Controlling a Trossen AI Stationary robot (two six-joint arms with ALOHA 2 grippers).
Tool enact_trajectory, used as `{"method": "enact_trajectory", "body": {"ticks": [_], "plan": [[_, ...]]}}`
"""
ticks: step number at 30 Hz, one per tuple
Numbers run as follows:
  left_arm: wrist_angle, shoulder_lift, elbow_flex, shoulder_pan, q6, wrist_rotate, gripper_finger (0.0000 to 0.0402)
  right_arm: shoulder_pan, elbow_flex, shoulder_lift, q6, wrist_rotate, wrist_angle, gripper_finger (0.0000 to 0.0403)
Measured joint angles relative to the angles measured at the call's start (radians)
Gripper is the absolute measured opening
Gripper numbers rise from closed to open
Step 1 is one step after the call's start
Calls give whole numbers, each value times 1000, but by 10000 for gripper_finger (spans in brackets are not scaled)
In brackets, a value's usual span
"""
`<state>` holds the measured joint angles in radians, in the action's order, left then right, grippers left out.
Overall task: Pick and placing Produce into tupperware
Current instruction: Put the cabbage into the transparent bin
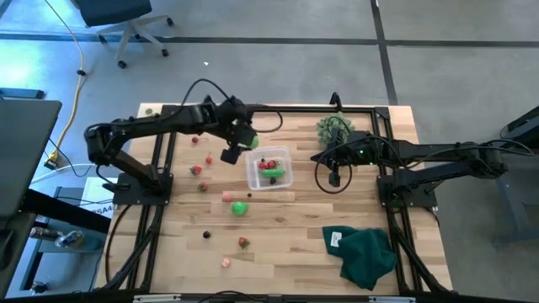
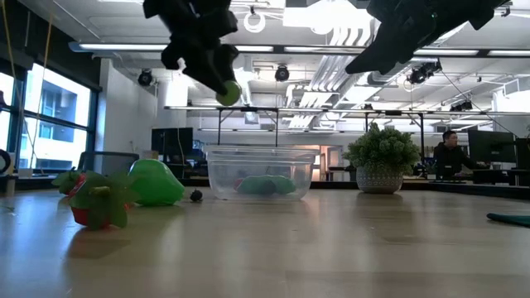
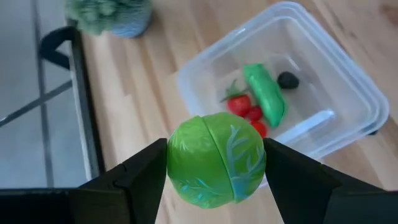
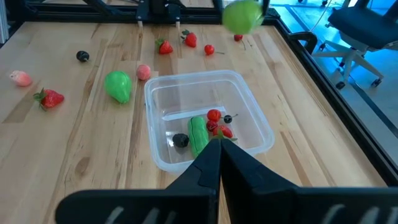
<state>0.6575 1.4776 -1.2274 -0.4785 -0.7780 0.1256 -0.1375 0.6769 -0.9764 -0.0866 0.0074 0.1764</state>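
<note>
My left gripper (image 1: 242, 145) hangs above the table, just off the far left corner of the tupperware (image 1: 269, 169), and is shut on a bright green ball (image 3: 216, 160). The clear tupperware (image 3: 298, 74) rests flat on the wood. It holds a green elongated piece (image 3: 265, 94), red bits (image 3: 245, 110) and a dark bit (image 3: 287, 79). My right gripper (image 4: 217, 146) is shut, holds nothing, and waits in the air to the container's right (image 1: 334, 172). More produce lies loose on the table: a green piece (image 1: 240, 208), strawberries (image 1: 196, 169) and pink bits (image 1: 226, 196). My left gripper pinches the green ball by two opposite sides (image 3: 175, 163), one finger (image 3: 140, 177) on each side. The fingers slant downward, coming from the table's left. The ball (image 2: 228, 93) is lifted well clear of the table, higher than the tupperware's rim.
A spiky grey-green bushy ball (image 1: 334, 128) stands at the far edge, right of the container. A dark green cloth (image 1: 364, 252) lies at the near right. Black frame rails (image 1: 165, 160) run along both sides and the far edge. Bare wood stretches across the near middle.
</note>
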Motion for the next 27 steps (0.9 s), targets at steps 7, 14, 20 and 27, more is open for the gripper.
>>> {"method": "enact_trajectory", "body": {"ticks": [7,14,20,27], "plan": [[-25,101,0,74,0,-1,239,0,0,0,0,0,0,2],[-54,213,1,115,0,-2,239,0,0,0,0,0,0,2],[-87,290,1,112,0,0,239,0,0,0,0,0,0,2],[-90,345,-4,112,-1,-6,239,0,0,0,0,0,0,2]]}}
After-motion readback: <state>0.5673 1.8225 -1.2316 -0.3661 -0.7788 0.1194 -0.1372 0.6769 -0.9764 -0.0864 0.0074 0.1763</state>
